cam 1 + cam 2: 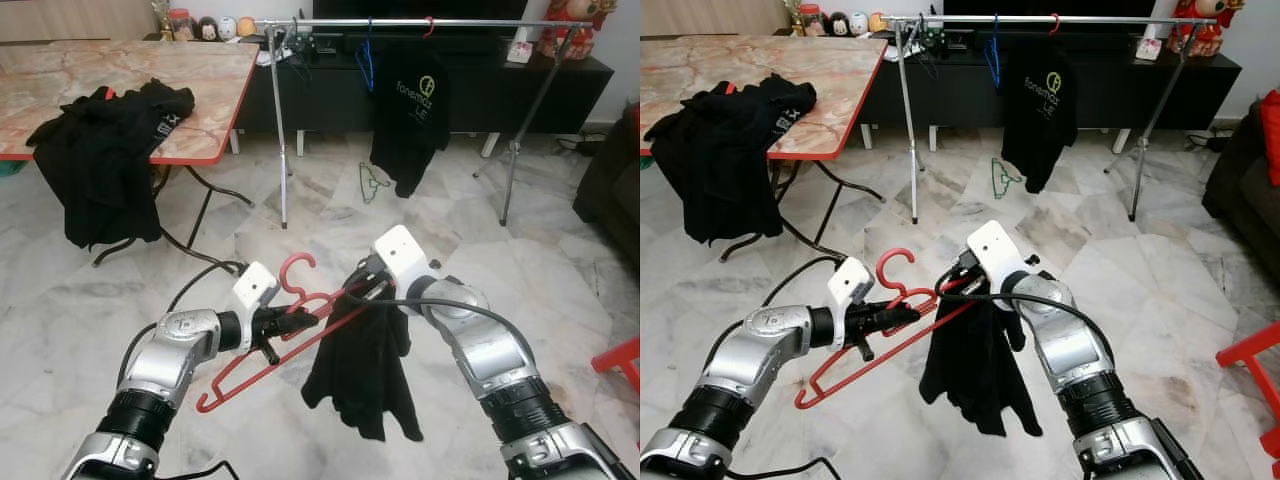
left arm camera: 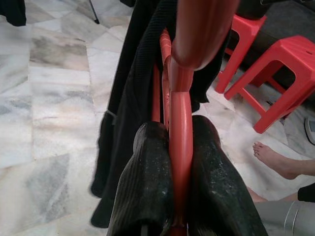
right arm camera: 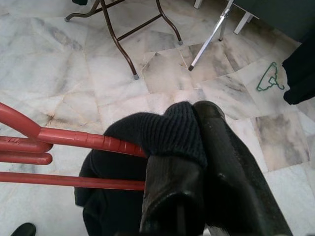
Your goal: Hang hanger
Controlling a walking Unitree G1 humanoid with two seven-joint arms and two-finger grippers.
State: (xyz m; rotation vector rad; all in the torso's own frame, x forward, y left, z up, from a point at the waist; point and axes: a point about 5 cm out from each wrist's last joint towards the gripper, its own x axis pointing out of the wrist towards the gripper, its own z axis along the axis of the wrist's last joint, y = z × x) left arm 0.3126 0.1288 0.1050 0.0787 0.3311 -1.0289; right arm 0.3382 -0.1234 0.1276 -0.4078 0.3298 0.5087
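Observation:
A red plastic hanger is held tilted in front of me, high over the marble floor. My left gripper is shut on it just below the hook. A black garment hangs from the hanger's right end. My right gripper is shut on a fold of that garment at the hanger arm, with knit cloth bunched between its fingers. The metal clothes rack rail stands a few steps ahead, carrying a black T-shirt and a blue hanger.
A green hanger lies on the floor under the rack. A folding table with black clothes draped over it stands at the left. A red stool and a dark sofa are at the right. A person's bare foot is near the red stools.

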